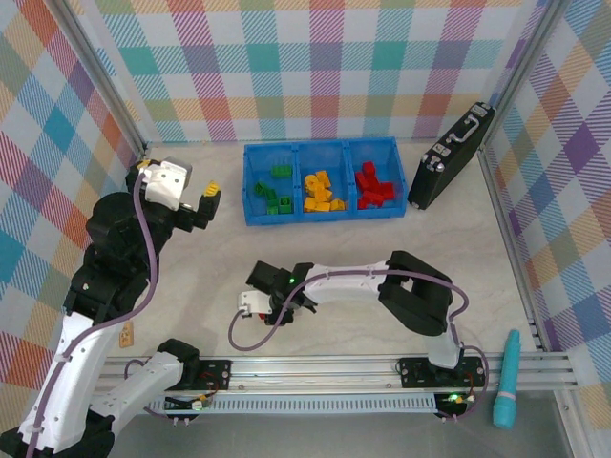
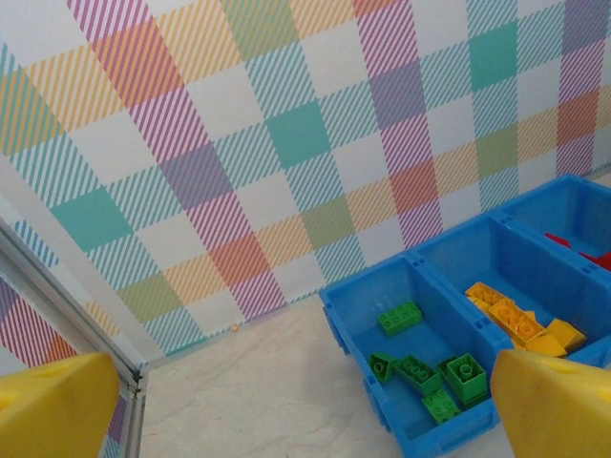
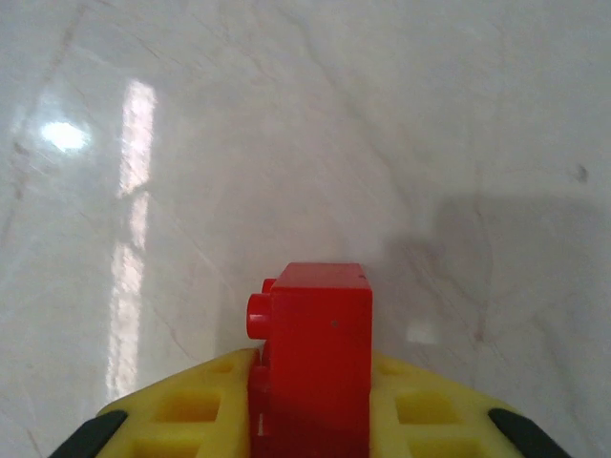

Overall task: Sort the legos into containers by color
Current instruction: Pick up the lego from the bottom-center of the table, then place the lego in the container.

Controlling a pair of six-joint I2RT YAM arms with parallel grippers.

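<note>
My right gripper (image 3: 313, 386) is shut on a red brick (image 3: 318, 329), which stands between the yellow fingers (image 3: 186, 420) just above the pale tabletop. From above, that gripper (image 1: 277, 301) is low over the middle of the table, well in front of the blue bin (image 1: 325, 217). The bin's left compartment holds green bricks (image 1: 279, 193), the middle one yellow-orange bricks (image 1: 323, 193) and the right one red bricks (image 1: 374, 186). My left gripper (image 1: 206, 202) hangs open to the left of the bin, with nothing between its fingers (image 2: 57, 405). Its wrist view looks across at the plaid back wall, with the bin at lower right.
A black hard case (image 1: 449, 157) leans at the back right beside the bin. A teal tool (image 1: 507, 379) lies by the front rail at the right. Plaid walls with metal frame posts close in the back and both sides.
</note>
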